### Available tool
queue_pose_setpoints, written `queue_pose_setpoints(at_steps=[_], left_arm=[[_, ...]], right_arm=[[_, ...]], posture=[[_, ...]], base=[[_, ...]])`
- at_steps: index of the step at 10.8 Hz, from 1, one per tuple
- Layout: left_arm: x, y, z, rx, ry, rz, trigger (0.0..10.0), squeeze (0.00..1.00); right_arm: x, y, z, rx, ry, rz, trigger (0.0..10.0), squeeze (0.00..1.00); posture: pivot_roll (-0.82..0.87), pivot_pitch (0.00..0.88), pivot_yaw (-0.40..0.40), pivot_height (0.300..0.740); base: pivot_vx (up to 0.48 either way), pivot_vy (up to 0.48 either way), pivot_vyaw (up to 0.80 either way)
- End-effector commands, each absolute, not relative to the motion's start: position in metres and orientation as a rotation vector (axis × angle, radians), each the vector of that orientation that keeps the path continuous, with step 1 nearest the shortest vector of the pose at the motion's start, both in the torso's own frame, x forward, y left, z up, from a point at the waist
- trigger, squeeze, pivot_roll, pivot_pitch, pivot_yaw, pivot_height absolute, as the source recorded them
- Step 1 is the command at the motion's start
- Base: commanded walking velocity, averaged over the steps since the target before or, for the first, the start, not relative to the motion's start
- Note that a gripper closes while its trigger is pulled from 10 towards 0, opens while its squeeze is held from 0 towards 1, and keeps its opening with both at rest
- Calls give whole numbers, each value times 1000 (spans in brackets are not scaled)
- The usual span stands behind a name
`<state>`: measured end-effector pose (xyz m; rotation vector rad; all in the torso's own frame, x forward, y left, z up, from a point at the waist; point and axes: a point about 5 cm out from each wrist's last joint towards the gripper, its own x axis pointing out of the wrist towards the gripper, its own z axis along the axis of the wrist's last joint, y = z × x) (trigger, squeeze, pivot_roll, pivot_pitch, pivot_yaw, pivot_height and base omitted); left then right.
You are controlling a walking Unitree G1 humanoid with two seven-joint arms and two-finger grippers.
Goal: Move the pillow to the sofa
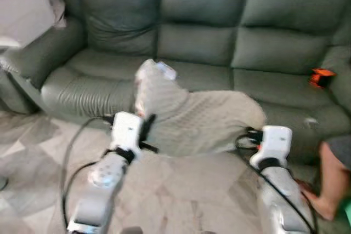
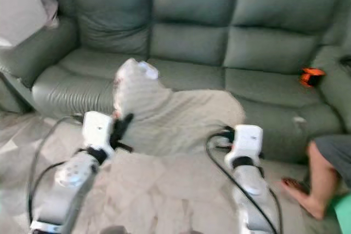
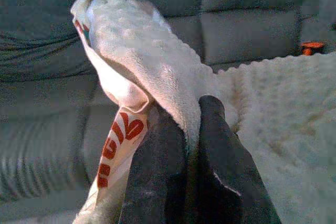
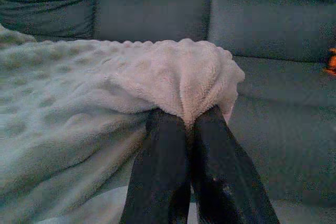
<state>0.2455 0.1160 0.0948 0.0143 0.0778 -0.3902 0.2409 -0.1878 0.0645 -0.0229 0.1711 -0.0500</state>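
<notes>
Both tools, left and right, clench the pillow mid-frame at the sofa's front edge; carrying underway, next lift it onto the seat.

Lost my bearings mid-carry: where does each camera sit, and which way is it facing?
Left eye view: on the head, looking forward and down at the sofa; both silver arms show, holding the pillow.
Right eye view: same head, same scene; a person's leg at the robot's right.
Left wrist view: along the left gripper, shut on the pillow's edge.
Right wrist view: along the right gripper, pinching the other edge.
All share pillow and sofa.
</notes>
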Motion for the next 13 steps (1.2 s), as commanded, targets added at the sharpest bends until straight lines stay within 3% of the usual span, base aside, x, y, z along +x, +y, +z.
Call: queue_pose_setpoints(at_steps=[1, 13], left_arm=[[247, 105, 104, 3, 30, -435, 10000, 0], [249, 103, 102, 3, 36, -426, 10000, 0]], right_arm=[[243, -193, 73, -41, 132, -62, 10000, 0], [246, -196, 74, -61, 129, -50, 10000, 0]], posture=[[-19, 0, -14, 740], [-25, 0, -20, 740]], base=[[334, 0, 0], [370, 0, -42]])
